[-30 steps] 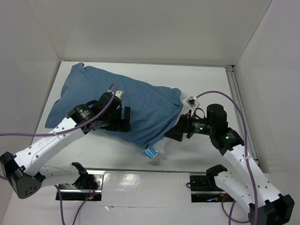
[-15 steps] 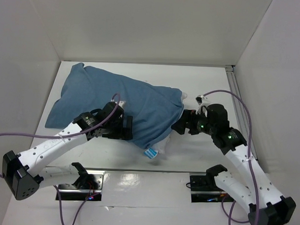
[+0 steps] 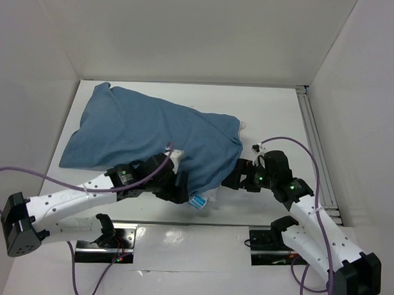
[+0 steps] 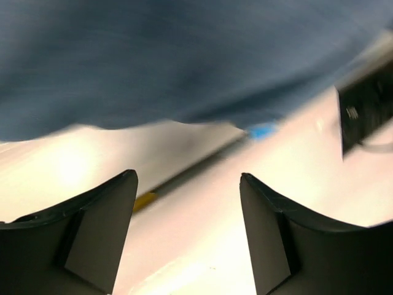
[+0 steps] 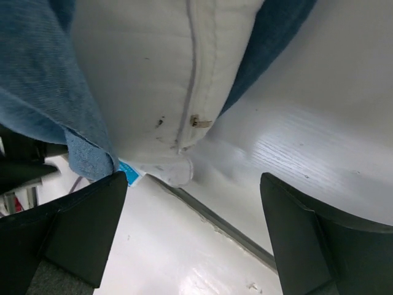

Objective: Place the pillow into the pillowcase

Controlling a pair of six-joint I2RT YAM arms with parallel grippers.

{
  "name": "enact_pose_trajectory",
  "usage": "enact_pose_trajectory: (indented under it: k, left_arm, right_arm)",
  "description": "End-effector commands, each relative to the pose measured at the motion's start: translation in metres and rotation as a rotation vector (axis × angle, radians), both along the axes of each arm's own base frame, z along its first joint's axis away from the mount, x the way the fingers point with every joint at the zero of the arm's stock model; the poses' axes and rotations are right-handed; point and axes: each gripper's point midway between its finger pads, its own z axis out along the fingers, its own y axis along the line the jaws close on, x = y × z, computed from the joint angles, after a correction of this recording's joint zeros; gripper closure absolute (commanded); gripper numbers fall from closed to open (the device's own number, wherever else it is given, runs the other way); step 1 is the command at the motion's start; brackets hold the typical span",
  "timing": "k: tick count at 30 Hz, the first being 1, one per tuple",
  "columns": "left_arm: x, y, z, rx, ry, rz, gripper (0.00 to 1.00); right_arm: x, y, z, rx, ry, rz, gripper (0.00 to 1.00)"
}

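The pillow [image 5: 159,74], mostly sheathed in the pillowcase [image 3: 146,126], is lying diagonally on the desk [image 3: 276,111], its bare white end being faced by the right jaws, spread and empty. The left jaws, also spread, are seemingly being held beside the pillowcase's near edge.

A white tabletop [image 3: 276,111] sits between plain white walls: a back wall [image 3: 188,37], a left wall [image 3: 24,83] and a right wall [image 3: 367,95]. A thin metal rail [image 3: 308,112] runs along the tabletop's right edge. The light is bright.
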Motion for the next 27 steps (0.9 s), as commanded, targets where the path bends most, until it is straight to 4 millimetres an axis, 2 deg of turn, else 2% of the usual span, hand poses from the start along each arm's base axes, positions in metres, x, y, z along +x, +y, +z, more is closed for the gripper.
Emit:
enact_pose_trajectory:
  k: [1, 2, 3, 4, 8, 13, 16, 18, 19, 21, 22, 23, 24, 25, 26, 27]
  left_arm:
    - [-0.019, -0.045, 0.013, -0.066, -0.051, -0.169, 0.19]
    - [-0.021, -0.052, 0.003, -0.022, -0.042, -0.182, 0.18]
    - [-0.028, -0.062, 0.006, -0.021, -0.051, -0.217, 0.17]
    - [-0.030, -0.064, 0.001, -0.003, -0.046, -0.216, 0.14]
    - [-0.020, -0.064, -0.006, 0.040, -0.070, -0.149, 0.11]
    - [0.010, -0.064, -0.001, 0.072, -0.165, -0.020, 0.22]
    - [0.018, -0.072, 0.004, 0.073, -0.181, -0.006, 0.29]
    - [0.018, -0.076, 0.001, 0.080, -0.170, -0.013, 0.29]
    - [0.018, -0.081, 0.007, 0.061, -0.179, -0.027, 0.29]
    - [0.021, -0.086, 0.002, 0.069, -0.175, -0.028, 0.29]
    - [0.020, -0.089, 0.006, 0.059, -0.176, -0.042, 0.41]
    - [0.020, -0.089, 0.001, 0.071, -0.170, -0.044, 0.54]
    - [0.022, -0.092, 0.007, 0.059, -0.176, -0.042, 0.74]
    - [0.019, -0.091, 0.005, 0.059, -0.157, -0.037, 0.88]
    - [0.019, -0.091, 0.005, 0.055, -0.152, -0.030, 0.98]
    - [0.017, -0.089, 0.007, 0.053, -0.147, -0.023, 1.00]
  right_arm:
    - [0.010, 0.008, 0.033, 0.081, -0.111, 0.002, 0.04]
    - [0.009, 0.006, 0.032, 0.074, -0.107, -0.005, 0.04]
    - [0.010, 0.005, 0.036, 0.070, -0.111, -0.012, 0.03]
    - [0.012, 0.004, 0.042, 0.066, -0.119, -0.021, 0.03]
    - [0.005, -0.004, 0.033, 0.006, -0.068, -0.025, 0.03]
    - [0.000, -0.009, 0.028, -0.007, -0.055, -0.034, 0.03]
    - [-0.006, -0.004, 0.020, 0.010, -0.016, 0.001, 0.03]
    - [-0.008, 0.000, 0.018, 0.028, -0.009, 0.024, 0.03]
    - [-0.009, 0.002, 0.017, 0.036, -0.009, 0.032, 0.03]
    - [-0.012, 0.008, 0.015, 0.065, -0.015, 0.077, 0.09]
    - [-0.016, 0.010, 0.007, 0.071, 0.004, 0.103, 0.15]
    - [-0.023, 0.015, 0.007, 0.103, 0.020, 0.143, 0.24]
    - [-0.023, 0.019, 0.008, 0.124, 0.002, 0.178, 0.26]
    - [-0.026, 0.022, 0.006, 0.143, 0.010, 0.201, 0.26]
    - [-0.025, 0.024, 0.005, 0.144, 0.009, 0.215, 0.26]
    - [-0.028, 0.027, 0.001, 0.137, 0.015, 0.234, 0.24]
